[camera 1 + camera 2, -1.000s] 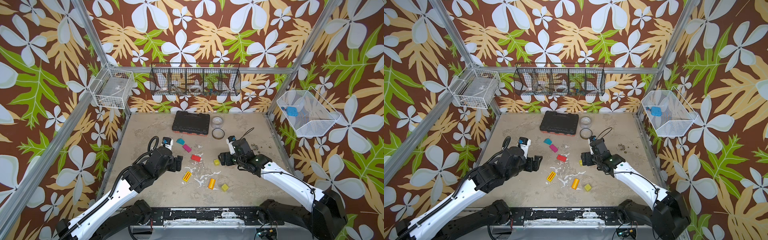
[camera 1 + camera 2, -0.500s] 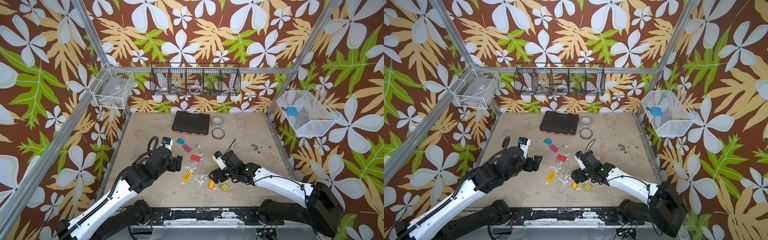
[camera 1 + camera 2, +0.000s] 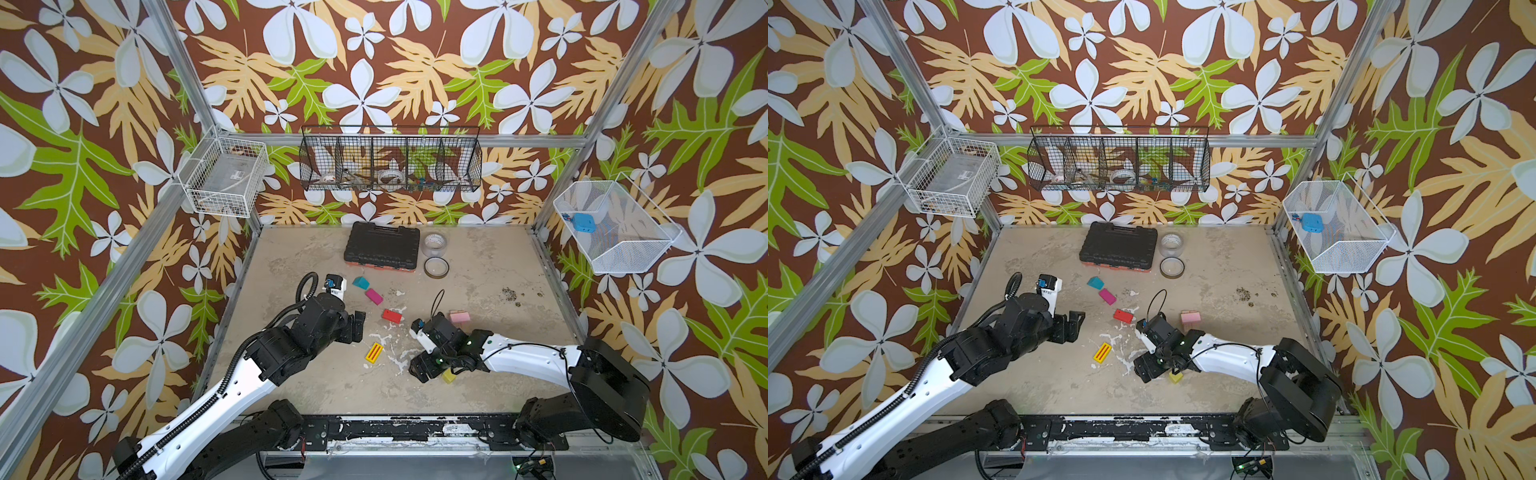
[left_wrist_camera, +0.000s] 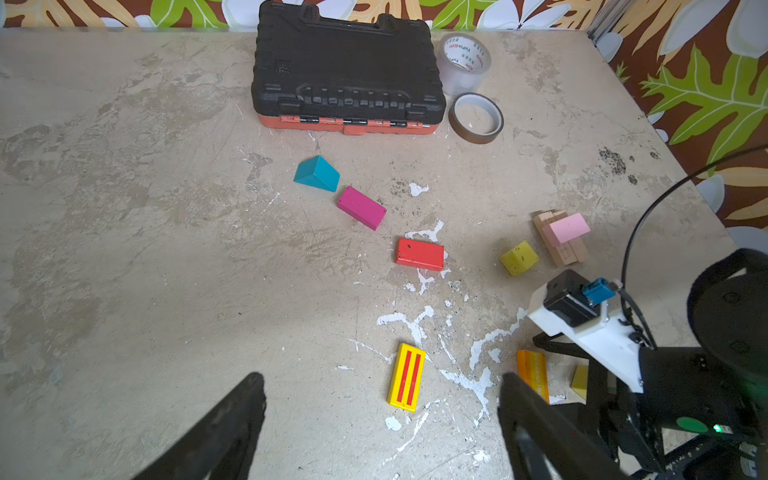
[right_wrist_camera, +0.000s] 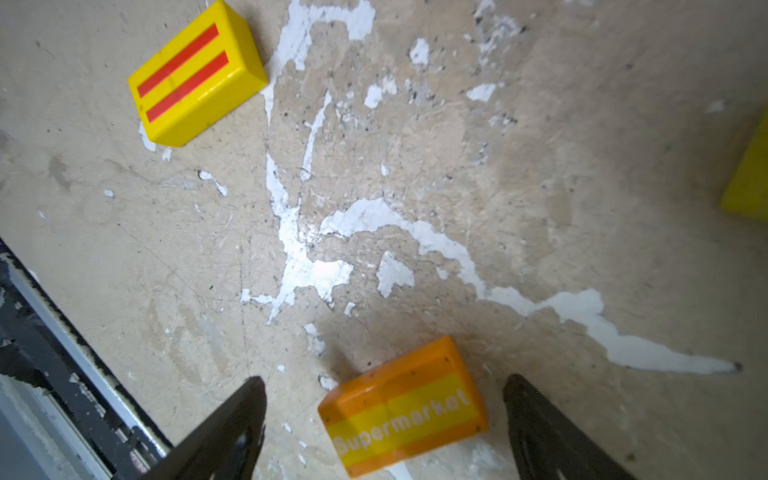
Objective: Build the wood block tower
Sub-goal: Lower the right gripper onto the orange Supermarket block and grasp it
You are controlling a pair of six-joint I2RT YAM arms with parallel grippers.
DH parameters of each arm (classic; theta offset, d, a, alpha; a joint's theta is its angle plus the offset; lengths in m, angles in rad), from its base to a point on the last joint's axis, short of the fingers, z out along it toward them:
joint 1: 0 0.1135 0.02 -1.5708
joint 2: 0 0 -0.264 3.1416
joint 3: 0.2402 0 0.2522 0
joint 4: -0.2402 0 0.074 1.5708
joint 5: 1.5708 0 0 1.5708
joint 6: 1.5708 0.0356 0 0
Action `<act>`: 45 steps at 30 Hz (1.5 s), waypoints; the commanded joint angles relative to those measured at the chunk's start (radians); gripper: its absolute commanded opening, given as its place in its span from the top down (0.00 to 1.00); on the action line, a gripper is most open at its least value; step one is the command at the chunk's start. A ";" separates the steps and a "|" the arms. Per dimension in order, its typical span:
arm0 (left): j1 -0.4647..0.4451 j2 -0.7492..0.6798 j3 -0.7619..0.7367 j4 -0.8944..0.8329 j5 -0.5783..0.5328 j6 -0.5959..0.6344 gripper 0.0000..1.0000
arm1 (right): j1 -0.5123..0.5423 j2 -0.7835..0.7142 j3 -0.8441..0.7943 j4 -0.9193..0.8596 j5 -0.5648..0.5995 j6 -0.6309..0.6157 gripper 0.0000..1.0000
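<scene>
Right gripper hovering low, jaws wide, straddling the orange block lying near centre; nothing gripped. Left gripper waiting open-jawed, left. Pink block sitting on wood bars, farther right. Advising: square wrist to block's skew, then close.

My left gripper hovers with jaws wide apart; my right gripper reaches low, jaws equally spread.

Probably a robot lab cell: aluminium frame, leaf-print walls, wire baskets, worn tabletop
</scene>
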 commanded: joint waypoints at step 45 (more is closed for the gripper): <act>0.000 -0.001 -0.001 0.019 -0.003 -0.001 0.11 | 0.205 -0.001 -0.025 -0.154 0.241 0.145 0.38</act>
